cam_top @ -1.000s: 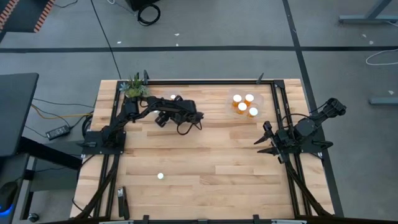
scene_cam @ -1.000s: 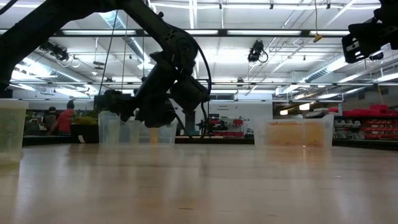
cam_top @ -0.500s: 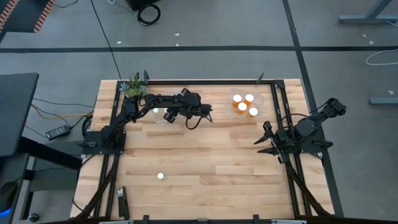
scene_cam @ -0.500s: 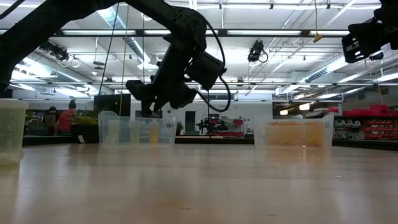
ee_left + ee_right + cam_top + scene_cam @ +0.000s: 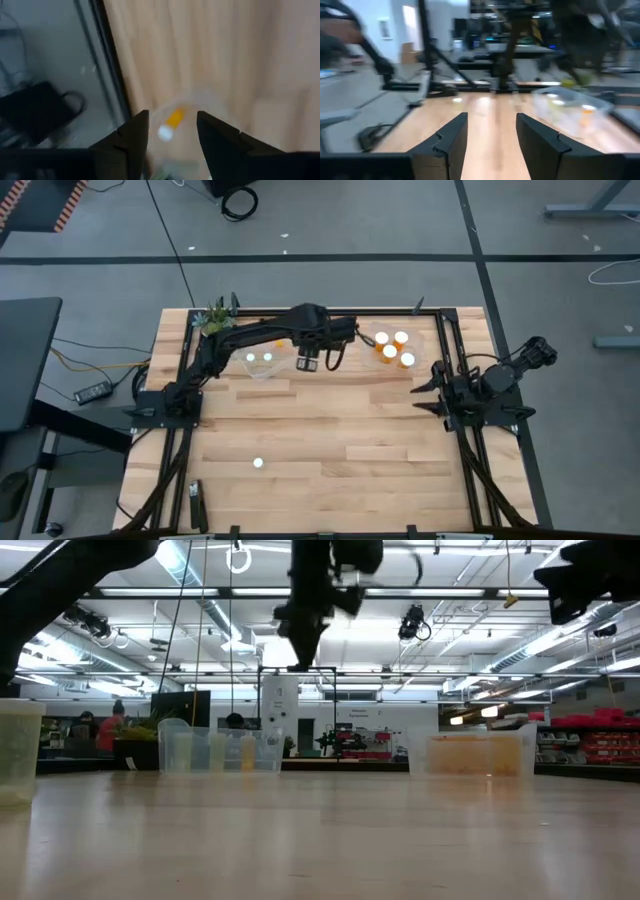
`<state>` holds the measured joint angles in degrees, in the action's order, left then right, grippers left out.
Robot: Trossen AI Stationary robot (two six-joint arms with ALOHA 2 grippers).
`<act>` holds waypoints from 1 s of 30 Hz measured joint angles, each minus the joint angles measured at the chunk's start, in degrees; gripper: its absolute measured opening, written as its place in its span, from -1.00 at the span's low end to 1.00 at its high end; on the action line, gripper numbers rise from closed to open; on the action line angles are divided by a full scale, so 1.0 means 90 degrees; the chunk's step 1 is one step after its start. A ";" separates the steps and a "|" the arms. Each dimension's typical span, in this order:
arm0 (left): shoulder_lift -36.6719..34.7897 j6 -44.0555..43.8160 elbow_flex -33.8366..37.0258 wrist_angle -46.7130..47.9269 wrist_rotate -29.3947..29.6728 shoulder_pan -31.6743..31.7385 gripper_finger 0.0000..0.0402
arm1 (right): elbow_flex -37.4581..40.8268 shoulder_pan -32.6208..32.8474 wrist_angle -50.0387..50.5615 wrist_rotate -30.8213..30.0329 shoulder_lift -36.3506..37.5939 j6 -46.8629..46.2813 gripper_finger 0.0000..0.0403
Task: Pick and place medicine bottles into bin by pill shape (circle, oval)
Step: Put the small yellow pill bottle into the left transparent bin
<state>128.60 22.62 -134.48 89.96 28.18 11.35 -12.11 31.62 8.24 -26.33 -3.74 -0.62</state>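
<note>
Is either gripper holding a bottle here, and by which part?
No. Left gripper and right gripper both show open jaws with nothing between them.

Your wooden table (image 5: 330, 440) carries two clear tubs: the left tub (image 5: 262, 364) and right tub (image 5: 396, 348) near its far edge, a plant (image 5: 214, 320) at the far-left corner, and one lone bottle (image 5: 258, 463) toward the near-left.

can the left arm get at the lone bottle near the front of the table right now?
Probably yes. The bottle stands alone on bare table, and the left gripper, open and empty, is raised near the far tubs, so it needs a long reach back.
</note>
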 joint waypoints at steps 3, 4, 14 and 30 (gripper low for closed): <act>-0.0436 -0.0321 0.0236 -0.0484 -0.0578 -0.0118 -0.16 | -0.0001 0.0000 0.0172 -0.0619 0.0001 0.0155 -0.16; -0.0563 -0.0447 0.0326 -0.0499 -0.0741 -0.0167 -0.16 | -0.0001 -0.0002 0.0218 -0.0818 0.0001 0.0182 -0.17; -0.1123 -0.1725 0.0358 -0.0660 -0.1650 -0.0678 -0.27 | 0.0001 0.0000 0.0398 -0.1270 -0.0003 0.0387 -0.24; -0.2072 -0.3184 0.1042 -0.0996 -0.1152 -0.2359 -0.56 | 0.0324 0.0000 0.0084 -0.0679 0.0055 -0.0061 -0.49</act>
<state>109.95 -6.03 -125.10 81.00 17.81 -9.88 -9.19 31.62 9.00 -32.43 -3.25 -1.17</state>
